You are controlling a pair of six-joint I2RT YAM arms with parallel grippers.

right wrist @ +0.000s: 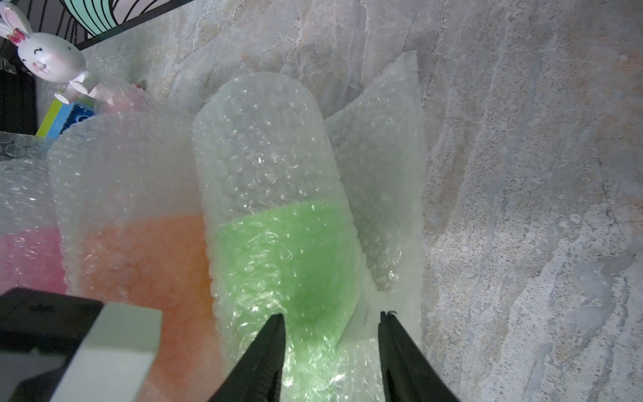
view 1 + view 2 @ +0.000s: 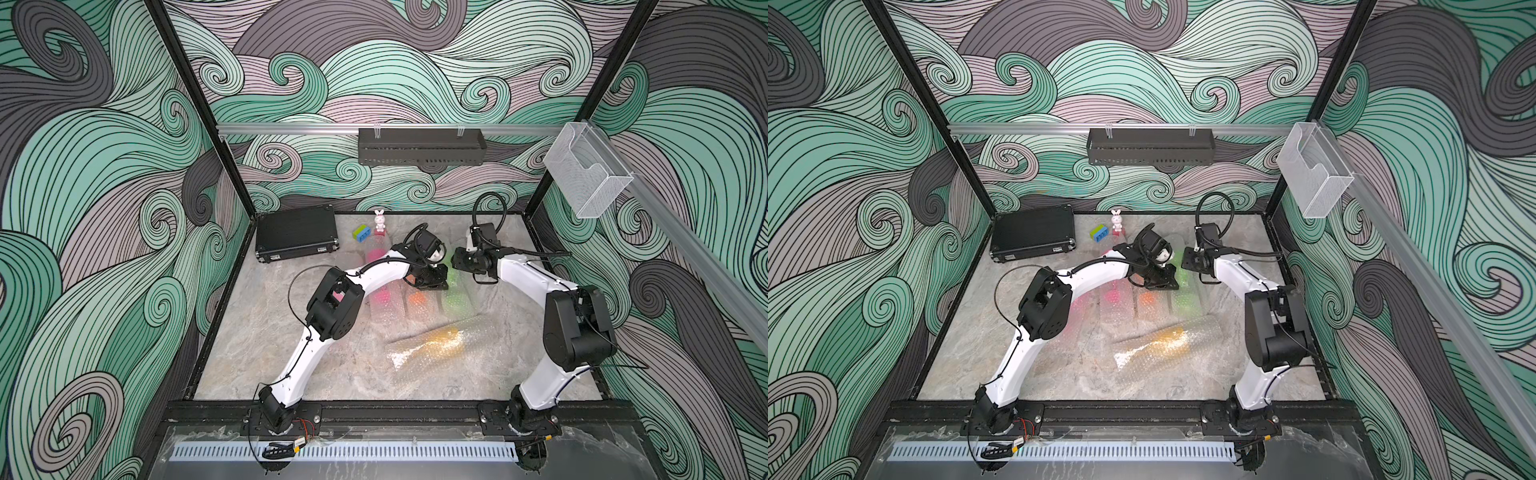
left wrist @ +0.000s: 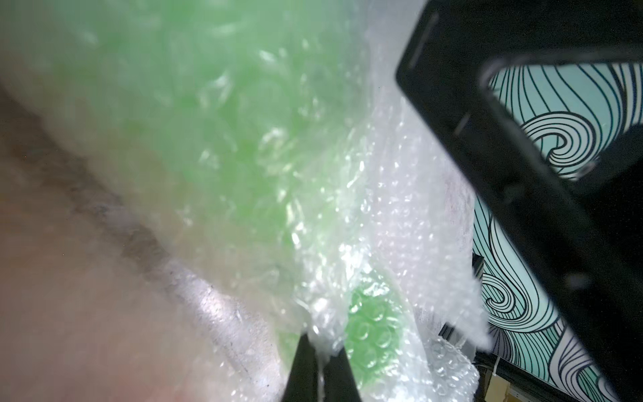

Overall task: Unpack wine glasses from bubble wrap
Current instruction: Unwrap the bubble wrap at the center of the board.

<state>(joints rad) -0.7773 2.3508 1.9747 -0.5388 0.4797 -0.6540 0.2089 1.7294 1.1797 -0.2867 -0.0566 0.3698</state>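
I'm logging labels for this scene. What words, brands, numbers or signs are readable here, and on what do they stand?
No text here can be read.
On the green-and-blue block, the blue face carries faint marks, too small and blurred to read.
On the black case, no legible label shows.

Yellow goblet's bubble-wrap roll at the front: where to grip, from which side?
Pinch the roll at its flattened, shiny near end, beyond the yellow goblet. It lies flat on the table with nothing over it, so come straight down from above, jaws across the tube. That end looks empty and already squashed, so it should pinch thin; the middle bulges over the goblet.
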